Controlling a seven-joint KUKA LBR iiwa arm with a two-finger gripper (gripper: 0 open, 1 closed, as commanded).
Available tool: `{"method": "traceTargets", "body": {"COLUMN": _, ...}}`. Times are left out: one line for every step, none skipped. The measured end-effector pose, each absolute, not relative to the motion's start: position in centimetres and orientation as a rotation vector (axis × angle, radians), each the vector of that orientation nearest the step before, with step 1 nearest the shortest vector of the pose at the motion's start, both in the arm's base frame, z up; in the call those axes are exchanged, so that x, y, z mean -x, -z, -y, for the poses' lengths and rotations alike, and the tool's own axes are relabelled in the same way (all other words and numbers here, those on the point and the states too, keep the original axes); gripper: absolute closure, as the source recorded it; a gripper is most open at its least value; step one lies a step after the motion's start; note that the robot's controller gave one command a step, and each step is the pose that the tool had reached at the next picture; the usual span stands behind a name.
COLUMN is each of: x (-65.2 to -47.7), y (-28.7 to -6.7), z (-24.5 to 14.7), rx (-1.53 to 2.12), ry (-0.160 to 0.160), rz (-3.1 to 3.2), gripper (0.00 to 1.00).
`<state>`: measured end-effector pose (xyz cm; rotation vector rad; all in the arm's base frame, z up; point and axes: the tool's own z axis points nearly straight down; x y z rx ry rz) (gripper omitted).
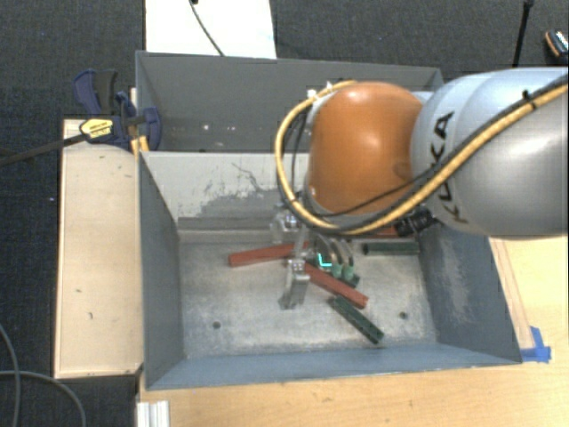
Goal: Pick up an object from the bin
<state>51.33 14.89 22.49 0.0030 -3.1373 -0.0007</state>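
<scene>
Grey bin (160, 274): mid-floor we see the gripper (298, 278) among red-brown sticks (258, 257) and a dark green stick (357, 321) (open or closed, unclear to us).

bin (160, 265) | sticks (342, 289) heaped mid-floor; end effector (296, 285) among them; one stick (258, 257) lies left

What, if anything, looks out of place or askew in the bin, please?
Nothing stands out. The long red-brown stick and the dark green stick lie jumbled in a small heap mid-bin, ordinary for loose things.
</scene>
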Motion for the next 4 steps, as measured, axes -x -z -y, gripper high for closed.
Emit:
{"method": "traceTargets", "body": {"x": -57.4, "y": -12.9, "z": -12.6, "rx": 0.090, "ry": -0.003, "rz": 3.136, "gripper": 0.00}}
{"method": "traceTargets", "body": {"x": -58.9, "y": -6.7, "z": -12.3, "rx": 0.067, "ry": -0.002, "rz": 3.136, "gripper": 0.00}}
{"method": "traceTargets", "body": {"x": -59.0, "y": -7.1, "z": -12.4, "rx": 0.076, "ry": 0.002, "rz": 3.141, "gripper": 1.00}}
{"method": "traceTargets", "body": {"x": -59.3, "y": -21.9, "z": -12.2, "rx": 0.094, "ry": 0.005, "rz": 3.151, "gripper": 1.00}}
